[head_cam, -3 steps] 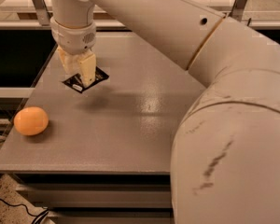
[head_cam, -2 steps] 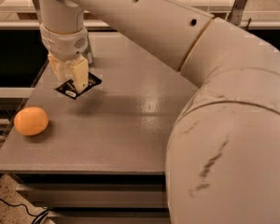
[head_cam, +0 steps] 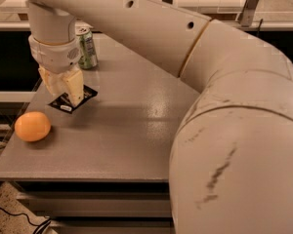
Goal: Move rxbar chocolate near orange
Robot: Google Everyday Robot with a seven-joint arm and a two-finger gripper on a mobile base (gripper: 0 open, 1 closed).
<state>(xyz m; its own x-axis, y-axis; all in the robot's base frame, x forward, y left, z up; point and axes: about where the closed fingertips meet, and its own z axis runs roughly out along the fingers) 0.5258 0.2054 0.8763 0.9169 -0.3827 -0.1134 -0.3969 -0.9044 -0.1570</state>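
Observation:
The rxbar chocolate (head_cam: 89,93), a flat black wrapped bar, is at the left of the grey table (head_cam: 136,130), held between my gripper's pale fingers (head_cam: 74,86). My gripper (head_cam: 66,98) points straight down and is shut on the bar, low over the table top or on it. Part of the bar is hidden by the fingers. The orange (head_cam: 32,126) lies on the table near the left front edge, a short way down and left of the bar and gripper, apart from them.
A green soda can (head_cam: 86,47) stands at the table's back left, just behind the gripper. My large white arm (head_cam: 224,130) fills the right side of the view. The table's left and front edges are close to the orange.
My gripper has moved left and toward the front with the bar in it, closer to the orange. The green can has come into view behind it. The orange has not moved.

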